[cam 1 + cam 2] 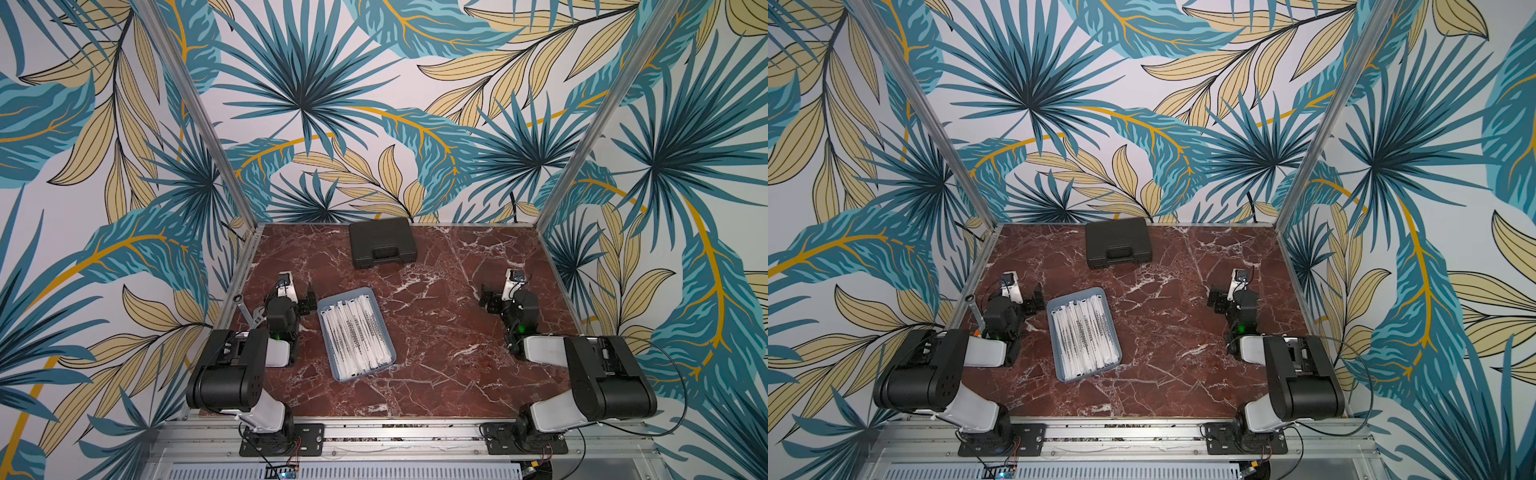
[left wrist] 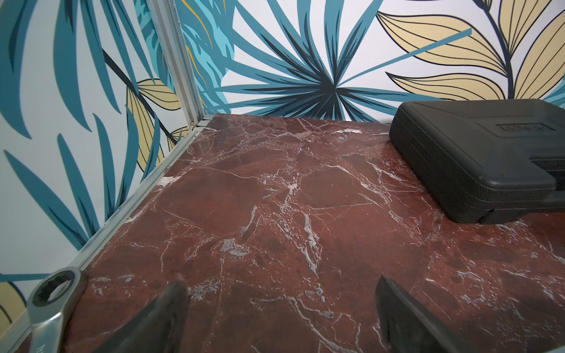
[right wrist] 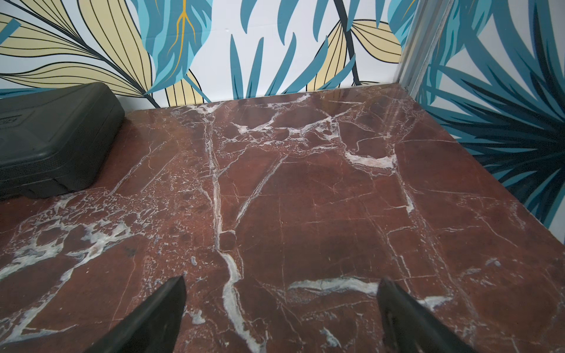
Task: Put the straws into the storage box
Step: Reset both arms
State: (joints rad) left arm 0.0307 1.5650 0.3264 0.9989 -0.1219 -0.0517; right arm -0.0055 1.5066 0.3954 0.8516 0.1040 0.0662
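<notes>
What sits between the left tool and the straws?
Nothing visible. The open left tool sits by the storage box; only its rim separates it from the straws, which all lie inside.

one shallow blue-grey plastic storage box [image 1: 344, 297] holds roughly two dozen thin white paper-wrapped straws [image 1: 357, 334], packed too tightly for an exact count. also one black plastic case [image 1: 382, 243] at the far edge, one silver metal ring spanner [image 1: 245, 309] at the left, and two black-fingered grippers: the left gripper [image 2: 281, 282] and the right gripper [image 3: 281, 281].
</notes>
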